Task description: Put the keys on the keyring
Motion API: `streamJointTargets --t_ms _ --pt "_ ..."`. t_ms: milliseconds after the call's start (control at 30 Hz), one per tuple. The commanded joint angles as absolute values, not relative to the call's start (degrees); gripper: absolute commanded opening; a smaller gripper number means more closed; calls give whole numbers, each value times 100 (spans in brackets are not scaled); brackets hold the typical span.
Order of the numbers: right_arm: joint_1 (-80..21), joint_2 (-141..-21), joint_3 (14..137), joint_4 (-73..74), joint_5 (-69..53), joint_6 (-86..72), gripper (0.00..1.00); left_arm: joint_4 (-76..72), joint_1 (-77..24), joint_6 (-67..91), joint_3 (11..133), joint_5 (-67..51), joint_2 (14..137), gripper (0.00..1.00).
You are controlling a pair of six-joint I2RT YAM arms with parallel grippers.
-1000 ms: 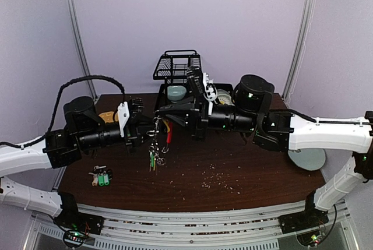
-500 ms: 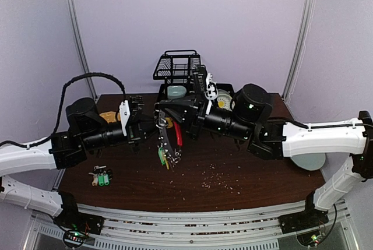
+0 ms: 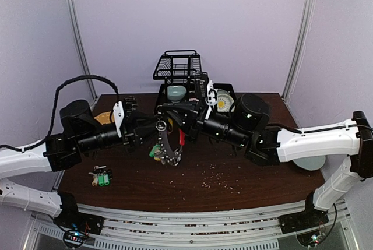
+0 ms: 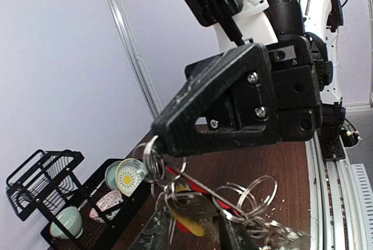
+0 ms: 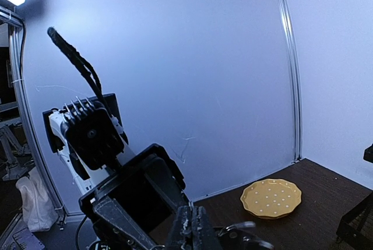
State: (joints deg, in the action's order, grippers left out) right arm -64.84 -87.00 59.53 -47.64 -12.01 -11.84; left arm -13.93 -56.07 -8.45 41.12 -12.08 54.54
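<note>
Far left, loose keys (image 3: 102, 178) lie waiting. We can't tell the left gripper's (image 3: 147, 135) grip. Centre, aloft, the keyring (image 3: 169, 146) dangles: light, floppy, slippery. The right gripper (image 3: 165, 123) is clenched on its stiff wire, likely our surest hold.

Both the left arm (image 3: 87, 140) and right arm (image 3: 315, 139) pair white link shells with black cylindrical motor housings. A black braided cable (image 3: 87, 77) arcs from the left arm. The right claw (image 3: 168, 123) has a scuffed black finger (image 4: 221, 104) fixed with silver screws (image 4: 252, 78).
</note>
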Motion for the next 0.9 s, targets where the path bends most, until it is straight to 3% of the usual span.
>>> streamJointTargets --t_ms 0,200,567,800,867 --pt "-6428 -8411 5892 -5076 -1546 -947 0 -984 -5533 -1134 4063 -394 5041 35" --pt "-6418 -8409 5858 -5083 -1714 -965 0 -785 -5318 -1228 4209 -908 4723 38" --pt "-6423 -8517 5925 -5200 -1732 -1037 0 -1533 -5319 -248 4780 -2353 5431 24" --pt "-6423 -8553 5939 -5258 -1735 -1029 0 -1469 -5317 -274 4810 -2805 5481 26" --pt "-6419 -8569 5943 -5241 -1732 -1028 0 -1388 -5318 -366 4883 -3242 5474 31"
